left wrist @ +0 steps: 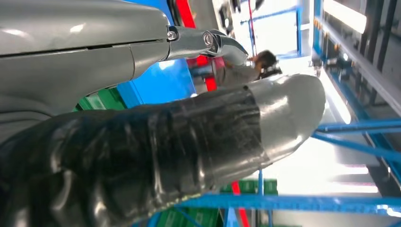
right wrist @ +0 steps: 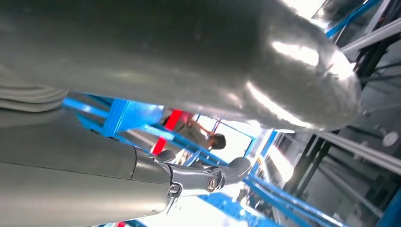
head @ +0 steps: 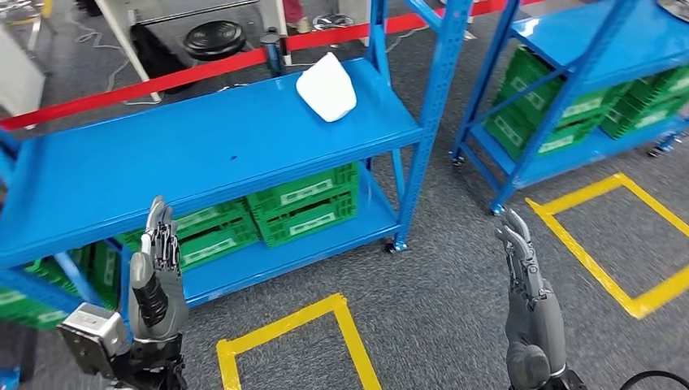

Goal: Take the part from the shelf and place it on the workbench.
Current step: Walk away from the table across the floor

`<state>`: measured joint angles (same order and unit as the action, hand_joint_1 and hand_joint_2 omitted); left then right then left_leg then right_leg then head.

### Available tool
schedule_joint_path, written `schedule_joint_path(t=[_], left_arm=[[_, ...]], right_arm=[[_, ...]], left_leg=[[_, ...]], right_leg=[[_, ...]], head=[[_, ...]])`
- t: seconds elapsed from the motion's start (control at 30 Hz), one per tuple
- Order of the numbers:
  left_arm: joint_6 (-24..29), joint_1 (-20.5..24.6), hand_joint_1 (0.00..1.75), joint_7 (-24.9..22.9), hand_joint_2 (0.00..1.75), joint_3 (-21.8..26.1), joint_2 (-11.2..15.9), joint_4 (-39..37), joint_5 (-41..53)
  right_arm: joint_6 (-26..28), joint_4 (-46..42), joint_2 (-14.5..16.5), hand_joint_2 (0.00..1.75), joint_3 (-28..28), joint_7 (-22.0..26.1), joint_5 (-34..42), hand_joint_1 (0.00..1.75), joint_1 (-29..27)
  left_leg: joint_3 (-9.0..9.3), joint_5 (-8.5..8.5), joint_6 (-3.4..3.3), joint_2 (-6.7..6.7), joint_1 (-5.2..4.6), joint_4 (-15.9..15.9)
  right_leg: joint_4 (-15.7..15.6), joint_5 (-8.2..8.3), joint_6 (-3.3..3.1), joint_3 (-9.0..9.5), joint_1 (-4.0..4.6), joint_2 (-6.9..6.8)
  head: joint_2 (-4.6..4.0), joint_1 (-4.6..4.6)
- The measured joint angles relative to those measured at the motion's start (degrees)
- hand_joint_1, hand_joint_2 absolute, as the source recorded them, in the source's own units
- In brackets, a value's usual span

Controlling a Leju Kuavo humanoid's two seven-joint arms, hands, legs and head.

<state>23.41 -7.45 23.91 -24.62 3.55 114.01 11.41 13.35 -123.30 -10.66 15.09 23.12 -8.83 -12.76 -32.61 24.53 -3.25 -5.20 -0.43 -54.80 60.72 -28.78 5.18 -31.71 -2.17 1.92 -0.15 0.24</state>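
The white part (head: pixel 327 86) lies near the far right corner of the blue shelf (head: pixel 187 154), well beyond both hands, so the left hand (head: pixel 156 268) and right hand (head: pixel 524 280) are raised with straight, empty fingers, probably ready to reach.

The part (head: pixel 327 86) lies on the shelf (head: pixel 203 150) top, well ahead of your left robot hand (head: pixel 158 244) and off to its right. Crates (head: pixel 305 203) sit on the level beneath. Your right robot hand (head: pixel 520 252) hangs over the floor, right of the shelf.
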Motion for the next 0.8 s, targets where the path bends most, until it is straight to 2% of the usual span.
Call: schedule_joint_path(t=[0.03, 0.07, 0.1, 0.13, 0.17, 0.2, 0.23, 0.27, 0.3, 0.33, 0.37, 0.4, 0.43, 0.47, 0.5, 0.53, 0.57, 0.6, 0.63, 0.67, 0.7, 0.73, 0.8], left_arm=[[0.0, 0.0, 0.0, 0.0, 0.0, 0.0, 0.0, 0.0, 0.0], [0.0, 0.0, 0.0, 0.0, 0.0, 0.0, 0.0, 0.0, 0.0], [0.0, 0.0, 0.0, 0.0, 0.0, 0.0, 0.0, 0.0, 0.0], [0.0, -0.1, 0.0, 0.0, 0.0, 0.0, 0.0, 0.1, 0.0], [0.0, -0.3, 0.0, 0.0, 0.0, 0.0, 0.0, 0.1, 0.0], [0.0, -0.4, 0.0, 0.0, 0.0, 0.0, 0.0, 0.1, 0.0], [0.0, -0.5, 0.0, 0.0, 0.0, -0.1, 0.0, 0.1, 0.0], [0.0, -0.4, 0.0, 0.0, 0.0, -0.1, 0.0, 0.1, 0.0], [0.0, -0.4, 0.0, 0.0, 0.0, -0.1, 0.0, 0.1, 0.0], [0.0, -0.4, 0.0, 0.0, 0.0, -0.1, 0.0, 0.0, 0.0], [0.0, -0.4, 0.0, 0.0, 0.0, -0.1, 0.0, 0.0, 0.0], [0.0, -0.5, 0.0, 0.0, 0.0, -0.1, 0.0, 0.0, 0.0], [0.0, -0.5, 0.0, 0.0, 0.0, -0.1, 0.0, 0.0, 0.0], [0.0, -0.5, 0.0, 0.0, 0.0, -0.1, 0.0, 0.0, 0.0], [0.0, -0.4, 0.0, 0.0, 0.0, -0.1, 0.0, 0.1, 0.0], [0.0, -0.4, 0.0, 0.0, 0.0, -0.1, 0.0, 0.1, 0.0], [0.0, -0.3, 0.0, 0.0, 0.0, -0.1, 0.0, 0.2, 0.0], [0.0, -0.2, 0.0, 0.1, 0.0, -0.1, 0.0, 0.3, 0.0], [0.0, -0.3, 0.0, 0.1, 0.0, -0.1, 0.0, 0.3, 0.0], [0.0, -0.4, 0.0, 0.1, 0.0, -0.1, 0.0, 0.4, 0.0], [0.0, -0.5, 0.0, 0.1, 0.0, -0.1, 0.0, 0.4, 0.0], [0.0, -0.5, 0.0, 0.1, 0.0, -0.1, 0.0, 0.4, 0.0], [0.0, -0.4, 0.0, 0.0, 0.0, -0.1, -0.1, 0.5, 0.0]], right_arm=[[0.0, 0.0, 0.0, 0.0, 0.0, 0.0, 0.0, 0.0, 0.0], [0.0, -0.1, 0.0, 0.0, 0.1, 0.0, 0.0, 0.0, -0.1], [0.0, -0.1, 0.0, 0.0, 0.1, 0.0, 0.0, 0.0, -0.1], [0.0, -0.1, 0.0, 0.0, 0.1, 0.0, 0.0, 0.0, -0.1], [0.0, -0.1, 0.0, 0.0, 0.1, -0.1, 0.0, 0.0, 0.0], [0.0, -0.2, 0.0, 0.0, 0.1, -0.1, 0.0, 0.0, 0.0], [0.0, -0.2, 0.0, 0.0, 0.1, -0.1, 0.0, 0.0, 0.1], [0.0, -0.2, 0.0, 0.0, 0.1, -0.1, 0.0, 0.0, 0.1], [0.0, -0.3, 0.0, 0.0, 0.1, -0.1, 0.0, 0.0, 0.0], [0.0, -0.3, 0.0, 0.0, 0.1, 0.0, 0.0, 0.0, 0.0], [0.0, -0.3, 0.0, 0.0, 0.1, 0.0, 0.0, 0.0, 0.0], [0.0, -0.3, 0.0, 0.0, 0.1, 0.0, 0.0, 0.0, 0.0], [0.0, -0.3, 0.0, 0.0, 0.1, 0.0, 0.0, 0.0, 0.0], [0.0, -0.3, 0.0, 0.0, 0.1, -0.1, 0.0, 0.0, 0.0], [0.0, -0.3, 0.0, 0.0, 0.1, -0.1, 0.0, 0.0, 0.0], [0.0, -0.4, 0.0, 0.0, 0.1, 0.0, 0.0, 0.0, 0.0], [0.0, -0.4, 0.0, 0.0, 0.1, 0.0, 0.0, 0.0, 0.1], [0.0, -0.4, 0.0, 0.0, 0.1, 0.0, 0.0, 0.0, 0.1], [0.0, -0.4, 0.0, 0.0, 0.1, 0.0, 0.0, 0.0, 0.1], [0.0, -0.4, 0.0, 0.0, 0.1, 0.0, 0.0, 0.0, 0.1], [0.0, -0.4, 0.0, 0.0, 0.1, 0.0, 0.0, 0.0, 0.1], [0.0, -0.5, 0.0, 0.0, 0.1, 0.0, 0.0, 0.0, 0.1], [0.0, -0.5, -0.1, 0.0, 0.1, 0.0, 0.0, 0.0, 0.0]], left_leg=[[-0.6, 0.03, 0.4, -0.81, 0.02, -0.8], [-1.23, -0.1, 0.75, -1.49, 0.02, -1.2], [-1.86, -0.37, 1.06, -2.14, 0.02, -1.5], [-2.45, -0.62, 1.27, -2.74, 0.17, -1.7], [-3.06, -0.57, 1.53, -2.47, 0.26, -1.9], [-3.84, 0.03, 1.83, -1.23, 0.29, -2.9], [-4.97, 1.22, 2.11, 0.57, 0.34, -5.0], [-6.48, 2.89, 2.39, 2.69, 0.38, -8.2], [-8.23, 4.73, 2.62, 4.2, 0.47, -12.3], [-9.9, 6.23, 2.71, 4.86, 0.59, -16.1], [-10.91, 7.03, 2.63, 5.12, 0.62, -18.7], [-10.81, 6.9, 2.35, 5.22, 0.56, -19.1], [-9.45, 5.85, 1.86, 5.34, 0.38, -17.3], [-7.0, 4.24, 1.13, 5.73, 0.02, -13.5], [-4.22, 3.01, 0.19, 6.81, -0.55, -9.0], [-1.9, 2.33, -0.6, 8.08, -1.18, -5.0], [-0.45, 2.18, -1.18, 9.05, -1.74, -2.4], [0.11, 2.46, -1.53, 9.58, -2.14, -1.0], [0.24, 2.47, -1.65, 9.19, -2.31, -0.4], [0.7, 2.03, -1.75, 8.39, -2.08, 0.4], [1.26, 1.49, -1.77, 7.69, -1.83, 1.2], [1.83, 0.83, -1.79, 7.0, -1.52, 2.0], [2.25, -0.01, -1.66, 5.76, -1.16, 2.7]], right_leg=[[-2.8, 0.63, -0.1, 1.55, -0.33, 1.35], [-4.3, 0.69, -0.44, 2.27, -0.5, 2.35], [-4.5, 0.54, -1.04, 2.39, -0.4, 2.54], [-4.3, 0.66, -1.7, 2.32, -0.32, 1.86], [-4.1, 0.78, -2.1, 2.06, -0.21, 1.06], [-4.0, 0.89, -2.52, 1.95, -0.11, 0.32], [-4.0, 0.98, -2.88, 1.87, -0.06, -0.44], [-4.0, 1.06, -3.18, 1.8, 0.08, -1.19], [-4.0, 1.12, -3.39, 1.71, 0.24, -1.91], [-4.1, 1.17, -3.46, 1.59, 0.39, -2.68], [-4.1, 1.2, -3.52, 1.5, 0.55, -3.43], [-4.1, 1.21, -3.55, 1.46, 0.74, -4.19], [-4.1, 1.22, -3.56, 1.52, 0.97, -4.91], [-4.2, 1.22, -3.58, 1.68, 1.2, -5.58], [-4.4, 1.25, -3.61, 1.93, 1.28, -6.18], [-4.7, 1.31, -3.56, 2.14, 1.39, -6.75], [-5.0, 1.4, -3.44, 2.27, 1.39, -7.33], [-5.3, 1.5, -3.28, 2.36, 1.35, -8.0], [-5.6, 1.61, -3.03, 2.46, 1.42, -8.76], [-5.7, 1.65, -2.82, 2.47, 1.41, -9.18], [-5.5, 1.4, -2.64, 2.4, 1.43, -8.64], [-4.2, 0.51, -2.46, 1.9, 1.44, -7.27], [2.3, -2.93, -2.06, -0.84, 1.29, -3.73]], head=[[0.0, 0.34], [0.0, 0.46], [0.0, 0.41], [0.0, 0.11], [0.0, -0.14], [0.0, -0.48], [0.0, -0.87], [0.0, -1.22], [0.0, -1.62], [0.0, -1.86], [0.0, -2.08], [0.0, -2.37], [0.0, -2.64], [0.0, -2.79], [0.0, -2.83], [0.0, -2.74], [0.0, -2.74], [0.0, -2.78], [0.0, -2.85], [0.0, -3.03], [0.0, -3.05], [0.01, -2.96], [0.01, -2.19]])
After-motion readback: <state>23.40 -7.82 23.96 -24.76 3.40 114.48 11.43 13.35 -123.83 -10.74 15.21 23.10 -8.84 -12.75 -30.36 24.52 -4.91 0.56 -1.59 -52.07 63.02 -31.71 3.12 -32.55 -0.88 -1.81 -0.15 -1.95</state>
